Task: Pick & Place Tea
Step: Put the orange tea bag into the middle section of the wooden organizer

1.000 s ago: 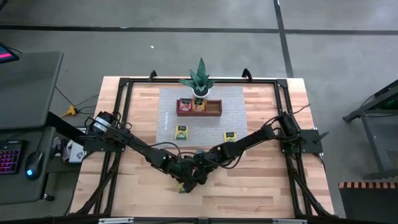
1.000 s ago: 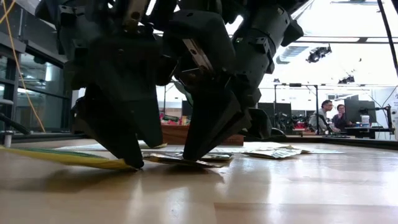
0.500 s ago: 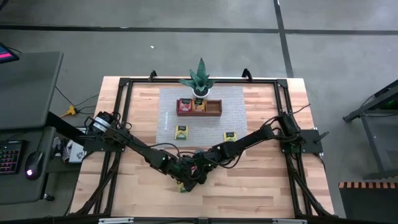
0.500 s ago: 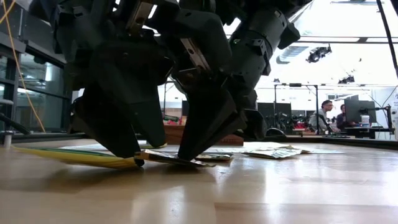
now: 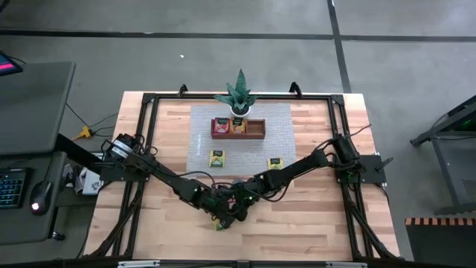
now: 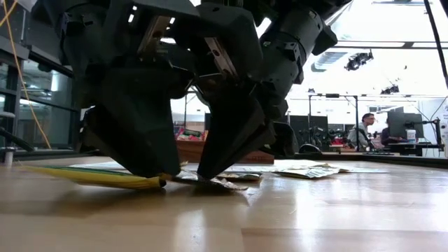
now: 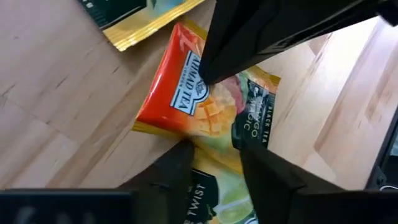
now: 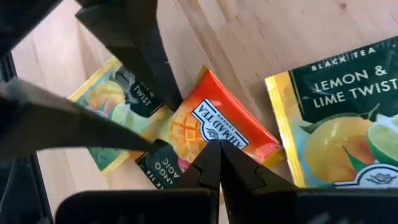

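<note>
1. Both arms meet low over the near middle of the worktop (image 5: 312, 223), above a small cluster of tea packets. The left gripper (image 7: 214, 163) has its fingers part-open, one on each side of the near edge of the orange packet (image 7: 205, 106); they sit at that edge, not yet clamped on it as far as can be seen.
2. The right gripper (image 8: 216, 163) has its fingers pressed together into one tip, planted on the same orange packet and seemingly pinning it.
3. To do this step well, I judge the pin should stay steady while the left fingers close on the orange packet's edge only. A lemon packet (image 7: 211, 199) lies partly under the orange one there, so a deep bite could take both.
4. Then the pin should lift before the left arm rises, or the foil may tear or slip.
5. The orange packet is a flat foil square with a white label and mango cubes printed on it, gold-edged, slightly wrinkled.
6. Another lemon-and-lime packet (image 8: 342, 124) lies just beside it.
7. The tray (image 5: 238, 129), far side, already holds red and orange packets; its right compartment looks vacant.
</note>
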`<action>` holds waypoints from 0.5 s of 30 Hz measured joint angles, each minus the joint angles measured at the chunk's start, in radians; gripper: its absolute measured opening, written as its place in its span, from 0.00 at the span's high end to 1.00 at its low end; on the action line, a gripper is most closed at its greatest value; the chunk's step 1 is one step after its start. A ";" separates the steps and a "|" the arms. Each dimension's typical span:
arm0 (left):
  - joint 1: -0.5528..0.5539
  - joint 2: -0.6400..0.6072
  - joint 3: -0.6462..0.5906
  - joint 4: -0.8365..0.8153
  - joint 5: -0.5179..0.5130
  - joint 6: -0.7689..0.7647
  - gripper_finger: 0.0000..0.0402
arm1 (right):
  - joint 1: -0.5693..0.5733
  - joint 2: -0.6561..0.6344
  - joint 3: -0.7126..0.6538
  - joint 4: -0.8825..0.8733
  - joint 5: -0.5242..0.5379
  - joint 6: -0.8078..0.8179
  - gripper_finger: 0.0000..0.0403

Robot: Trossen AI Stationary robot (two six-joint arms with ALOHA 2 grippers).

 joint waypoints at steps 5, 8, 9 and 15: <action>0.001 0.001 0.000 0.001 0.000 0.007 0.87 | 0.000 0.000 0.001 0.002 0.000 0.002 1.00; 0.002 0.002 0.000 0.000 -0.001 0.019 0.97 | 0.000 0.000 0.002 0.002 0.002 0.013 1.00; 0.002 0.002 0.000 0.000 -0.002 0.023 0.98 | 0.001 -0.001 0.002 0.002 0.002 0.015 1.00; 0.002 0.000 0.002 -0.025 -0.017 0.039 0.99 | 0.001 -0.002 0.002 0.003 0.004 0.016 1.00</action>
